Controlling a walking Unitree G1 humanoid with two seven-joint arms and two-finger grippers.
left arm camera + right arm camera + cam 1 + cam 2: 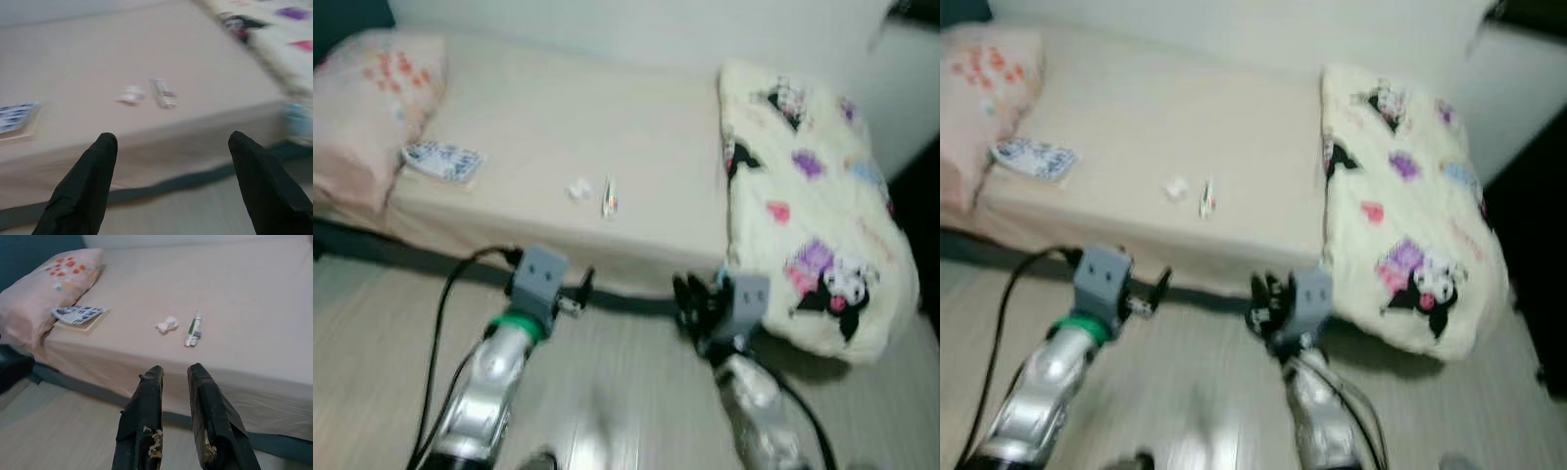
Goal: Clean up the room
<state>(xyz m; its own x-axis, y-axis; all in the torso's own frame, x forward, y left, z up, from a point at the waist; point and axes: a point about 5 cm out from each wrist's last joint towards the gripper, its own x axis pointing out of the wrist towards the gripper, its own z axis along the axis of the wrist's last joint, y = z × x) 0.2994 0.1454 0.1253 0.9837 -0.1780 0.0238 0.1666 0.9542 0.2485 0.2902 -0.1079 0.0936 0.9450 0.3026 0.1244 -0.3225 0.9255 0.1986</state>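
Both arms are raised before the bed (558, 127). The left gripper (171, 171) has its jaws wide apart; the right gripper (173, 382) has them nearly together, empty. Better to halt square to the bed edge before reaching. Beyond that edge lie a crumpled tissue (167, 324) and slim tube (194, 331), touching nothing; leftward a printed booklet (78, 314), soft pillow (49, 289); rightward a fleecy cartoon blanket (813, 196).
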